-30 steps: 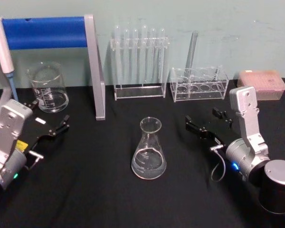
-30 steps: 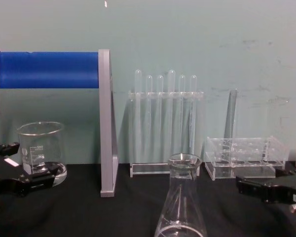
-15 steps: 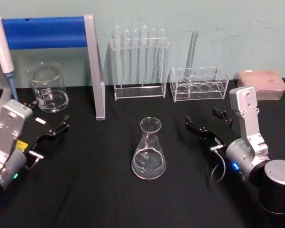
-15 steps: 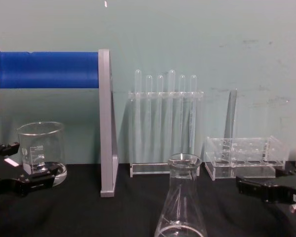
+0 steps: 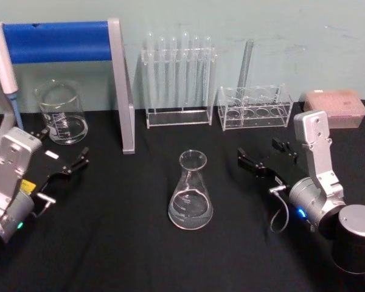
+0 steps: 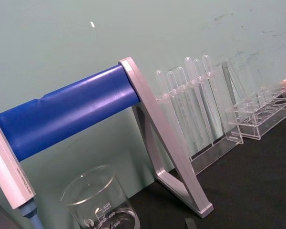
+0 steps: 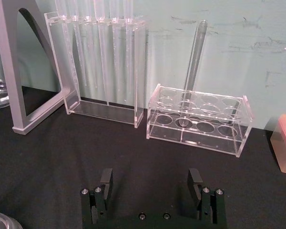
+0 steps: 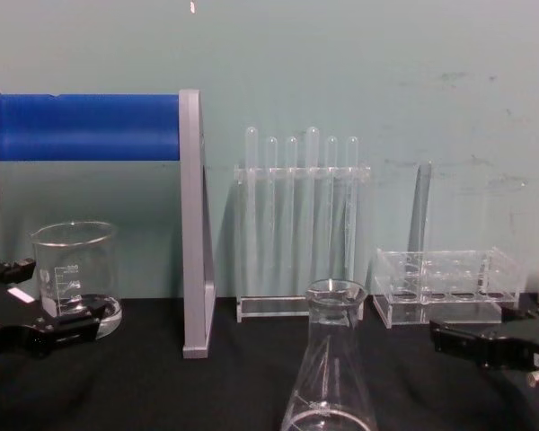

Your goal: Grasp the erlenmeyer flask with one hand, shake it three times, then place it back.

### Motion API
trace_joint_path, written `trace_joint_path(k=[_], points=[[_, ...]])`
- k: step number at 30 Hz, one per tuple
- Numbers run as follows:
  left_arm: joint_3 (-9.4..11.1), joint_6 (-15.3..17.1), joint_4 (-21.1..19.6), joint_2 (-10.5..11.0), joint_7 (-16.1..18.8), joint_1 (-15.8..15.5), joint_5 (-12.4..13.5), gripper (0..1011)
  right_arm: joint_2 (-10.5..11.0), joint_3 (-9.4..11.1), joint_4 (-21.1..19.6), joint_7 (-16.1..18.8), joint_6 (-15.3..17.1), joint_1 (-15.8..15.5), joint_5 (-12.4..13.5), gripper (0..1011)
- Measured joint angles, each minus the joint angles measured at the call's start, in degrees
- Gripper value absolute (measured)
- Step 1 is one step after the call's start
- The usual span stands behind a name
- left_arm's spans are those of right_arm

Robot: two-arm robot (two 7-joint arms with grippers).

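The erlenmeyer flask (image 5: 190, 194) is clear glass and stands upright on the black table, midway between the two arms; in the chest view the flask (image 8: 330, 377) rises at the bottom centre. My left gripper (image 5: 64, 149) hangs open to the flask's left, well apart from it. To the flask's right my right gripper (image 5: 263, 153) is open too, nothing between its fingers (image 7: 106, 179), and a hand's width from the glass. The right gripper (image 7: 150, 181) faces the racks in its wrist view.
A glass beaker (image 5: 62, 112) stands at the back left under a blue bar stand (image 5: 55, 41) with a grey leg (image 5: 123, 91). A tall test tube rack (image 5: 177, 79), a low rack (image 5: 255, 106) holding one tube and a pink box (image 5: 334, 108) line the back.
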Motion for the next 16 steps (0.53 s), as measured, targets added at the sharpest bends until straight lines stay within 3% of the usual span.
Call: trace_joint_path(k=[16], points=[[0.0, 0.0, 0.0, 0.0, 0.0, 0.0, 0.0, 1001, 0.0, 0.0, 0.0, 0.0, 0.0, 0.0, 0.0, 1000]])
